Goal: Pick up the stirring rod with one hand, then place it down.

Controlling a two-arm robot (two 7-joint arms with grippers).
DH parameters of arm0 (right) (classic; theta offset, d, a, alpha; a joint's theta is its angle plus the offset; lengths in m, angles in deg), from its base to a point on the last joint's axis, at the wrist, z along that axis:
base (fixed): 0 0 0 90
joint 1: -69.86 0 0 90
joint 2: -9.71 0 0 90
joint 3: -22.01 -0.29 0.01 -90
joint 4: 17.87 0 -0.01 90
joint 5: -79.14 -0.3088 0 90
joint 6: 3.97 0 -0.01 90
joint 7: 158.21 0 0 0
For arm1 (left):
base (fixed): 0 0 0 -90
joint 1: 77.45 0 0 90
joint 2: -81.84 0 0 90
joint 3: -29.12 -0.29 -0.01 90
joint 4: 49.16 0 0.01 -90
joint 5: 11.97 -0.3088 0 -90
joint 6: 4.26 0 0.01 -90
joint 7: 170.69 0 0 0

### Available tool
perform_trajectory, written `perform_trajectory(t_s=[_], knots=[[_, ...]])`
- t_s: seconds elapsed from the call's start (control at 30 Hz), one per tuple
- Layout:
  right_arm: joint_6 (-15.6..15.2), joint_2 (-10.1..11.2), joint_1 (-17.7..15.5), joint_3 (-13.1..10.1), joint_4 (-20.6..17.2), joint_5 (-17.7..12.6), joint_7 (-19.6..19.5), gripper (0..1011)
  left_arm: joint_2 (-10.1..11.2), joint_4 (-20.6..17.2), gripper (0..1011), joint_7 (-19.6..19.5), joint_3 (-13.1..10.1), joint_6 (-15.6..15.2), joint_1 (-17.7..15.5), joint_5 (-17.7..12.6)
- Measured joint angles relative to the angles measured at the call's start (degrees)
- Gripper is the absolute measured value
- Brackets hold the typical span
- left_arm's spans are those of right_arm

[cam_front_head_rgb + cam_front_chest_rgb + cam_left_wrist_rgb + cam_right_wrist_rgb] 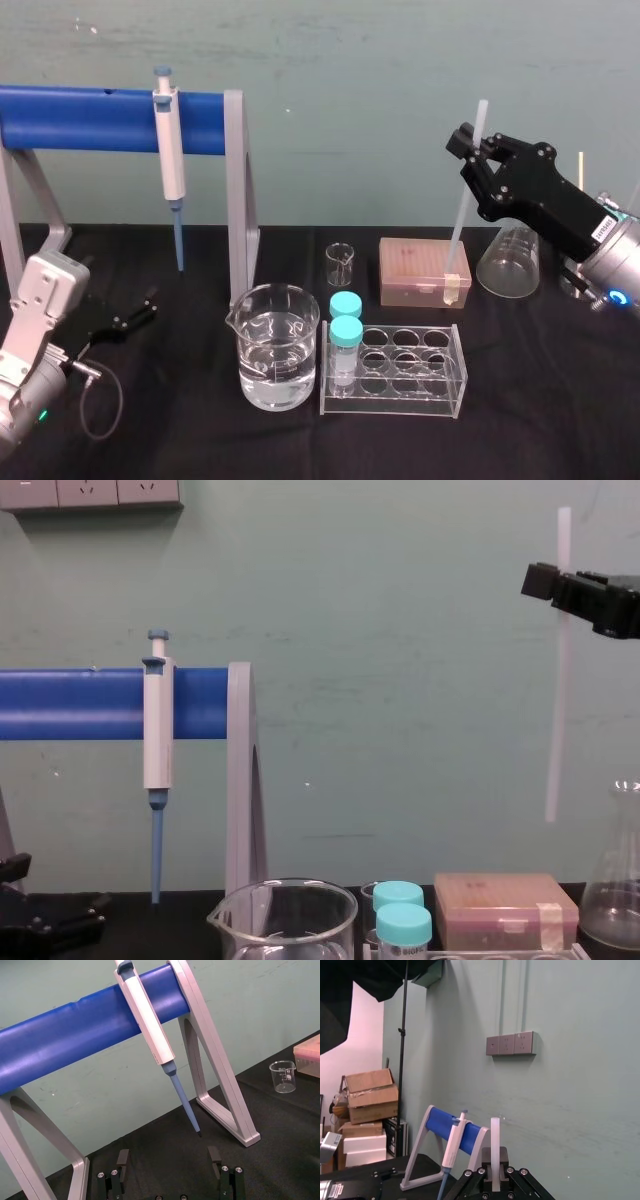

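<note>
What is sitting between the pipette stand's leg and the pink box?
A small glass beaker, standing between the stand leg and the pink box, in the head view.

stirring rod (459, 230) — translucent, smooth | beaker (277, 345) — clear glossy glass | tablecloth (560, 400): matt black cloth | tube rack (395, 405): clear plastic

pipette (171, 150) on stand (237, 190), upper left | beaker (277, 310) lower centre, rack (400, 402) beside | box (415, 272) behind rack | stirring rod (461, 215) above box

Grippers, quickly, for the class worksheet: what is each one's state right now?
Left gripper: jaws open, holding nothing.
Right gripper: jaws closed on the stirring rod, held upright in the air.
</note>
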Motion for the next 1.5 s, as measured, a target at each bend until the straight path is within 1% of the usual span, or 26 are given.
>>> perform_trajectory(t_s=[0.4, 1.5], knots=[[0.1, 0.1, 0.3, -0.1, -0.1, 0.3, 0.1, 73, 0.0, 0.0, 1000, 0.0, 0.0, 0.0, 0.0, 0.0], [0.2, 0.1, -0.5, -0.2, -0.8, 1.3, -0.3, 73, 0.0, 0.0, 1000, 0.0, 0.0, 0.0, 0.0, 0.0]])
